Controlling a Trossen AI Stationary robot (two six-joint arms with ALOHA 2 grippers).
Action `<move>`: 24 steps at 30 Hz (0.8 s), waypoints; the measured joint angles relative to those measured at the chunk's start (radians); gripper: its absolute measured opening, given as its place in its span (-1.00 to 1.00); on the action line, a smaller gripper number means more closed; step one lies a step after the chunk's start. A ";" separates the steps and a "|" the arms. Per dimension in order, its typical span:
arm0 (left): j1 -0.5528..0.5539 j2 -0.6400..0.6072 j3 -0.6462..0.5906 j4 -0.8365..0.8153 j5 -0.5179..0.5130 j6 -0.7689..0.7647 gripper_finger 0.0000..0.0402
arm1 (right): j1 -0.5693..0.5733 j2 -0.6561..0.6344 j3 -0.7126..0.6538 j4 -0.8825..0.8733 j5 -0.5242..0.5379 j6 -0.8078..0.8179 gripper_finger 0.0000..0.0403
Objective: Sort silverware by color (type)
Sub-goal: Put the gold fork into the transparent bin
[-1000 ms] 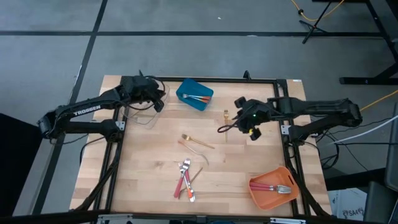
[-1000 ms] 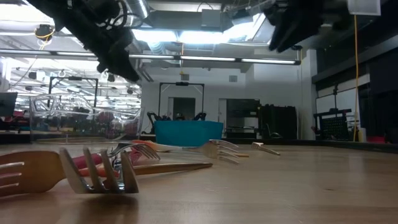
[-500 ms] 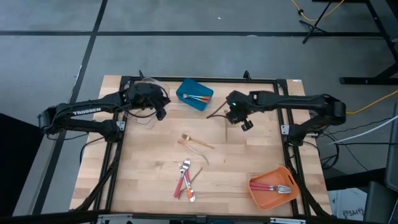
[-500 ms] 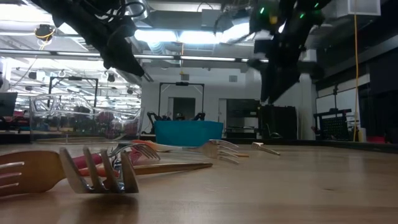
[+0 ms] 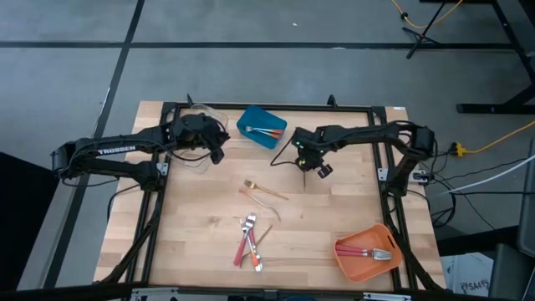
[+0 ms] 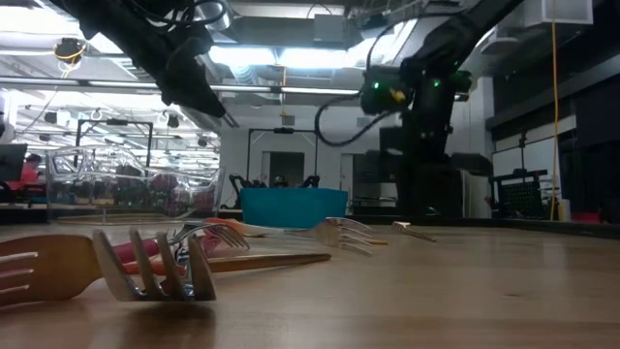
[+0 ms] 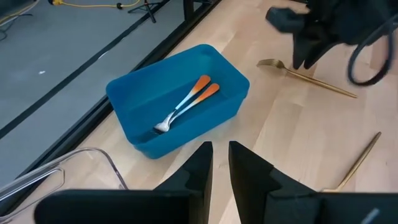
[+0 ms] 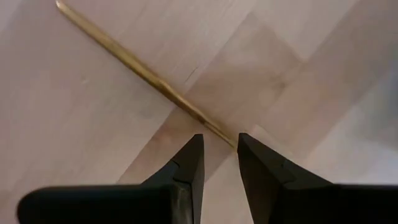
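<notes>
Wooden table (image 5: 318, 209) holds the silverware in groups. Two orange forks (image 7: 186, 106) lie in the blue bin (image 5: 261, 127), red ones in the orange bin (image 5: 365, 251), and a mixed pile (image 5: 249, 242) is near the front edge. The right gripper (image 5: 306, 160) stands low over a gold utensil (image 8: 143, 74), fingers slightly spread around its end. The left gripper (image 7: 221, 163) hovers beside the blue bin, fingers slightly apart, holding nothing.

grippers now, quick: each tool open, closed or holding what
Left tool: narrowly open, empty, above the table near the blue bin.
Right tool: open, straddling the end of a gold utensil on the table, not yet closed on it.
</notes>
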 joint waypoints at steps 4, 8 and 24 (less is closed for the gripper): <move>0.000 0.000 0.000 0.000 0.000 0.000 -0.77 | 0.000 0.038 0.000 0.009 0.001 -0.021 -0.56; 0.000 0.000 0.000 0.000 0.000 0.000 -0.77 | 0.000 0.051 0.000 0.041 0.000 -0.021 -0.56; 0.000 0.000 0.000 0.000 0.000 0.000 -0.77 | 0.001 0.053 0.001 0.072 -0.008 -0.022 -0.56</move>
